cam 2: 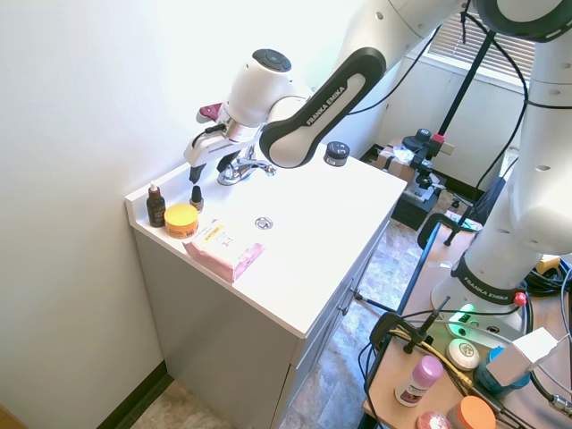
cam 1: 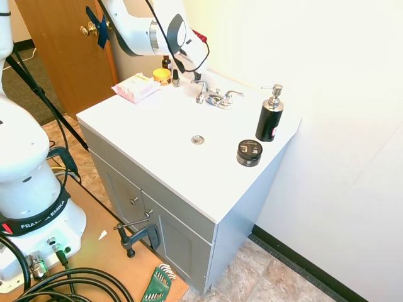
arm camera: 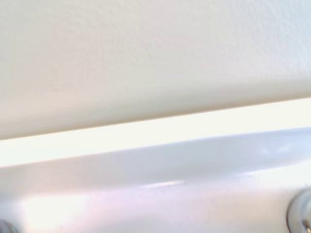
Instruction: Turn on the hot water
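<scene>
A small two-handle chrome faucet [cam 1: 214, 98] stands at the back of the white vanity top [cam 1: 157, 135], close to the wall. The hot water lever [cam 1: 200, 82] is its left end and points out to the left. My gripper [cam 1: 184, 65] hangs just left of and above that lever, near the wall. In the second exterior view the gripper [cam 2: 197, 168] points down beside the faucet [cam 2: 239, 166], apart from it. The wrist view shows only the wall, the white backsplash and a chrome sliver [arm camera: 302, 214].
A black pump bottle [cam 1: 269, 116] and a black round tin [cam 1: 249, 153] stand right of the faucet. Left of it are a yellow jar [cam 1: 162, 75], small dark bottles [cam 2: 156, 206] and a pink pack [cam 1: 135, 88]. The drain [cam 1: 198, 139] is mid-top.
</scene>
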`<state>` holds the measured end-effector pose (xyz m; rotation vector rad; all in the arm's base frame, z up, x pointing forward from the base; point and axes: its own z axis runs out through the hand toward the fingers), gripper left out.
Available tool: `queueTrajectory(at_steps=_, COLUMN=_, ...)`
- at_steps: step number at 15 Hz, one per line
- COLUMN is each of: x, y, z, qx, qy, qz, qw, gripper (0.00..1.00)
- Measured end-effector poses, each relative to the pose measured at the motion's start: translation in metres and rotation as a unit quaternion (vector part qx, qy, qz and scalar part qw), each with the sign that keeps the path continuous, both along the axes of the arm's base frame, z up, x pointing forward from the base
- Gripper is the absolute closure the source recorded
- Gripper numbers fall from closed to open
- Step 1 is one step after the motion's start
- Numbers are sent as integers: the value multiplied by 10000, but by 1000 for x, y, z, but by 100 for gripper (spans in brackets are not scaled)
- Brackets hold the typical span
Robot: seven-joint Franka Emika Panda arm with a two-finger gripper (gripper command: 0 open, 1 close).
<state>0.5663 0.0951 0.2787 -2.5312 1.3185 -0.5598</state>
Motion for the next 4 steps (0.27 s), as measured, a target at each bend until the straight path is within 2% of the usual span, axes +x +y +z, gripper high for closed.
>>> queueTrajectory(at_steps=4, x=-15, y=-25, z=19, qx=138, qy=304, qz=-230, qw=9992, gripper=0)
